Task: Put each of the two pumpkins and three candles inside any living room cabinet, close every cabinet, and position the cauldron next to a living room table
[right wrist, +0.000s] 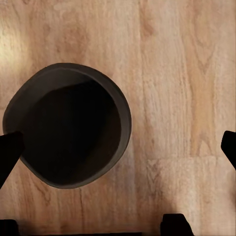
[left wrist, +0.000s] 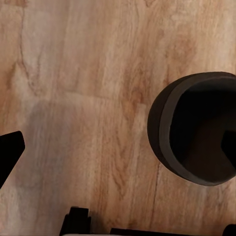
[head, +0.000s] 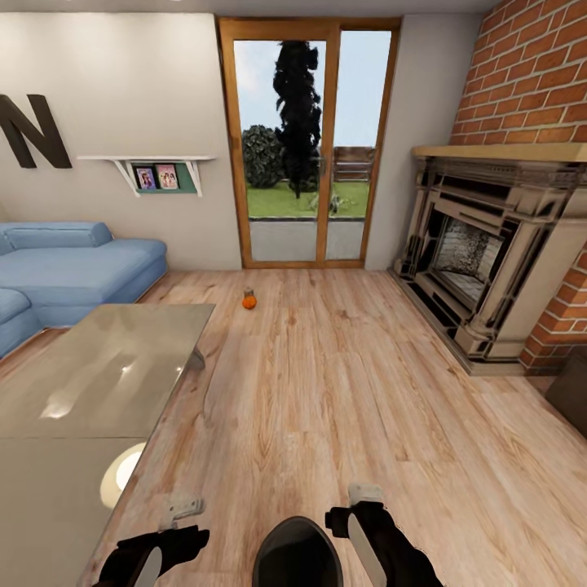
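Note:
One orange pumpkin [head: 249, 301] sits on the wood floor far ahead, near the glass door. The dark round cauldron [head: 297, 554] stands on the floor right below me, between my arms, its hollow showing in both wrist views [left wrist: 196, 132] [right wrist: 69, 125]. My left gripper [head: 183, 509] [left wrist: 118, 147] hangs open just left of it. My right gripper [head: 364, 493] [right wrist: 118, 150] is open on its other side, one fingertip [right wrist: 10, 155] over the rim. The grey glossy table [head: 106, 375] stretches along my left. The candles and the cabinet are out of view.
A blue sofa [head: 73, 269] stands behind the table at the left. A stone fireplace [head: 489, 261] in a brick wall lines the right side, with a dark brown block [head: 571, 391] at the right edge. Bare floor runs ahead to the glass door [head: 306, 147].

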